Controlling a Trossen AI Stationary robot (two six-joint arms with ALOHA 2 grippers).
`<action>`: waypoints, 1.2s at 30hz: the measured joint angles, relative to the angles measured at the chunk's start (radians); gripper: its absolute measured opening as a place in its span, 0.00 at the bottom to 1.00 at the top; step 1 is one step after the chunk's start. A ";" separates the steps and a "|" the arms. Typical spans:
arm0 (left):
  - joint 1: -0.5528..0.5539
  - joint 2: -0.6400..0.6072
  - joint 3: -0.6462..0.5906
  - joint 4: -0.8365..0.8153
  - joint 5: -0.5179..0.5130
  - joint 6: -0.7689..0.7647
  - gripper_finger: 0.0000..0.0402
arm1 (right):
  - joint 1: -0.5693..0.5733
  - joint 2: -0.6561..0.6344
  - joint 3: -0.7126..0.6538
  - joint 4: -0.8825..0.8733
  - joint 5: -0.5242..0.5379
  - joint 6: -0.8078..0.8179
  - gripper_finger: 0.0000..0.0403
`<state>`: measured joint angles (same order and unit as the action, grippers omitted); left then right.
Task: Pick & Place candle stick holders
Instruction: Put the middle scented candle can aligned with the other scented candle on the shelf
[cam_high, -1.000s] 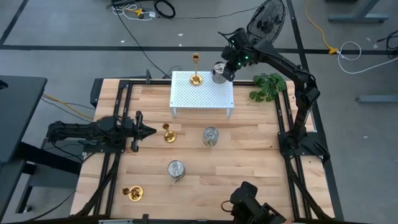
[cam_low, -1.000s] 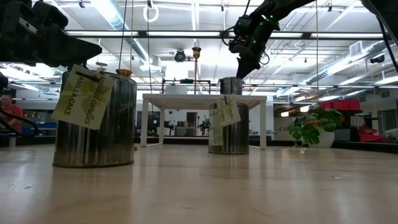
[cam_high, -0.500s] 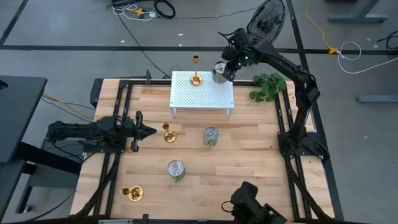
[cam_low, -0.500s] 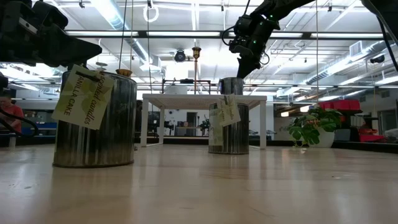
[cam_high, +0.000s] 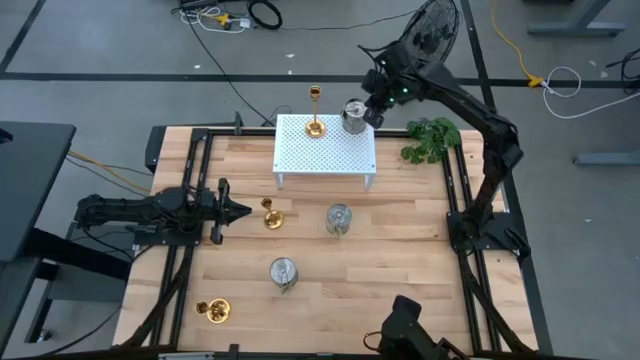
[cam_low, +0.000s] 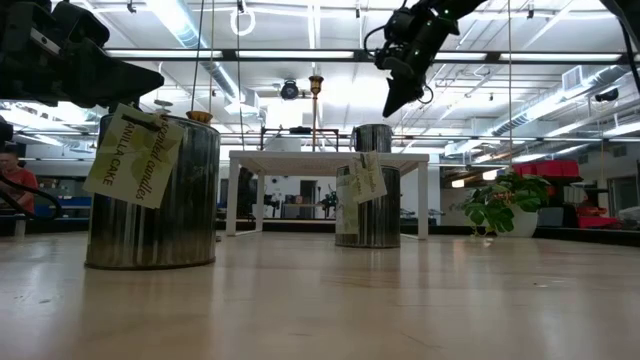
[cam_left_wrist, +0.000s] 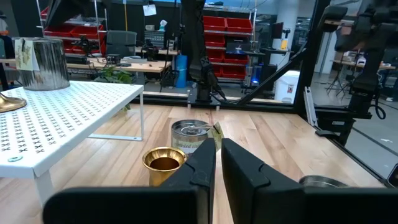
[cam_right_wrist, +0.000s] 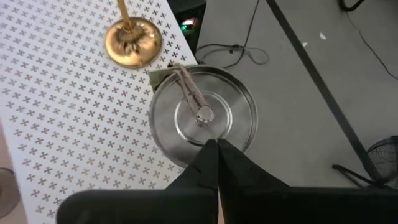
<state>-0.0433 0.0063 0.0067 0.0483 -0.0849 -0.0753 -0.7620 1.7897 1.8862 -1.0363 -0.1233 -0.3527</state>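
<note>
Right gripper (cam_high: 374, 103): above the far right corner of the white rack (cam_high: 325, 160), fingers pressed together, holding nothing; in the low view it hangs clear above the rack can.
Rack can (cam_high: 353, 116): silver, upright on the rack's far right corner, tag beside it; the right wrist view looks straight down on its lid (cam_right_wrist: 204, 115).
Rack gold holder (cam_high: 315, 126): standing on the rack, left of that can, round base down, slim stem up.
Left gripper (cam_high: 240, 211): well above the table's left side, fingers nearly together with only a thin gap, gripping nothing, tips pointing at the gold holder on the table.
Table gold holder (cam_high: 271, 217): on the wood just beside the left gripper's tips, in front of the rack.
Middle can (cam_high: 339, 219): silver, on the table in front of the rack's right half.
Near can (cam_high: 283, 271): silver, closer to the table's near edge, tag attached.
Third gold holder (cam_high: 213, 311): at the near left corner of the table (cam_high: 400, 260).
Plant (cam_high: 431, 138): green, beyond the rack's right end.
</note>
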 joint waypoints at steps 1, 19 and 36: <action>0.000 0.000 0.000 0.000 0.000 0.000 0.08 | 0.004 -0.006 0.000 0.001 0.000 0.000 0.00; 0.000 0.000 0.000 0.000 0.000 0.000 0.08 | 0.146 -0.038 0.000 0.006 -0.158 -0.094 0.00; 0.000 0.000 0.000 0.000 0.000 0.000 0.08 | 0.364 -0.038 0.000 0.062 -0.156 -0.154 0.00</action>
<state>-0.0432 0.0063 0.0065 0.0483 -0.0853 -0.0752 -0.3983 1.7515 1.8862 -0.9745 -0.2797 -0.5072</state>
